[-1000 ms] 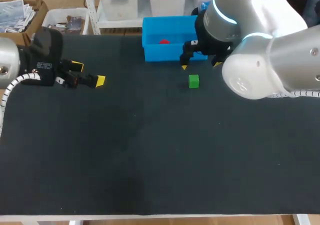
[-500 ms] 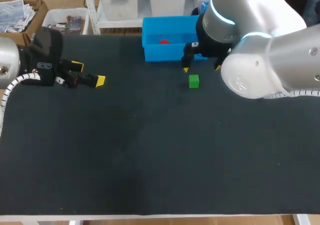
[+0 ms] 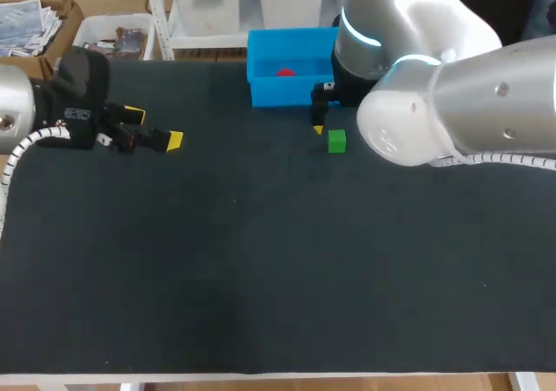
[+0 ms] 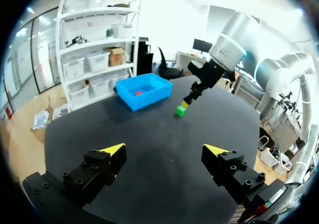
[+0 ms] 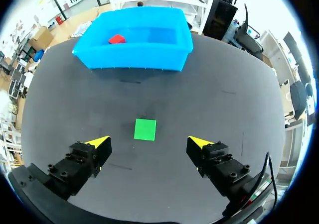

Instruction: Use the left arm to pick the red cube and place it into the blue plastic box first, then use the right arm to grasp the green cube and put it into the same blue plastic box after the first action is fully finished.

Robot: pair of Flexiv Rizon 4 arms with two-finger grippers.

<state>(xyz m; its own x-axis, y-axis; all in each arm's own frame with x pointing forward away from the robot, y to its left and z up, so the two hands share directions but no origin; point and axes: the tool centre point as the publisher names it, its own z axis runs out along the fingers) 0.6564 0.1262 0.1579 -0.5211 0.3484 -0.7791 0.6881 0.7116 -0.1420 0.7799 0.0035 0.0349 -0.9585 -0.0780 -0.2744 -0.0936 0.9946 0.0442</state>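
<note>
Hovering above the green cube [image 5: 145,129], the right gripper [image 5: 148,143] has its jaws spread wide, the cube untouched just ahead, centred between the tips. The left gripper [image 4: 164,149] gapes, holding nothing.

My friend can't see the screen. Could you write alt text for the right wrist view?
A green cube lies on the black table, just ahead of the open, yellow-tipped right end effector. Beyond it sits a blue plastic box holding a red cube.
</note>
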